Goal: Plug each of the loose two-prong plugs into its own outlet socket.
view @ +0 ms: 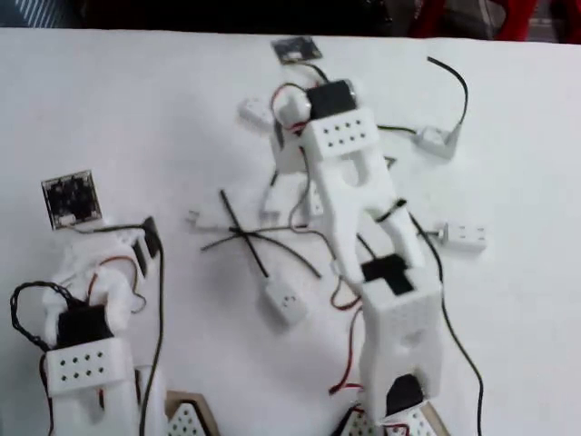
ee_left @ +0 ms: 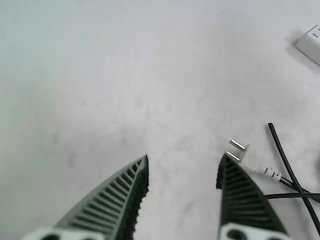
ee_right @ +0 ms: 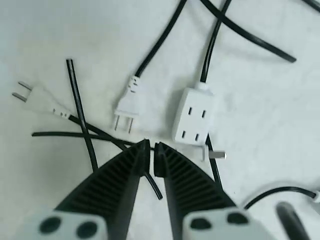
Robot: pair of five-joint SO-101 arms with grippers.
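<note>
The left gripper (ee_left: pixel 184 159) is spread wide above the bare white table (ee_left: pixel 100 75). A loose plug (ee_left: pixel 239 149) lies flat just beside 1 fingertip, its 2 prongs bare, with a loose cord (ee_left: pixel 281 150) running past it. The right gripper (ee_right: pixel 151 145) is pinched almost shut, with a thin slit between the jaws. A crossing cord (ee_right: pixel 154 188) runs under that slit, and whether it is pinched I cannot tell. Just past these tips lie a second plug (ee_right: pixel 127 106), prongs toward the gripper, and beside it an outlet block (ee_right: pixel 194 115) with 4 slots facing up. In the high view a far outlet block (view: pixel 465 237) sits near the right arm (view: pixel 399 327).
</note>
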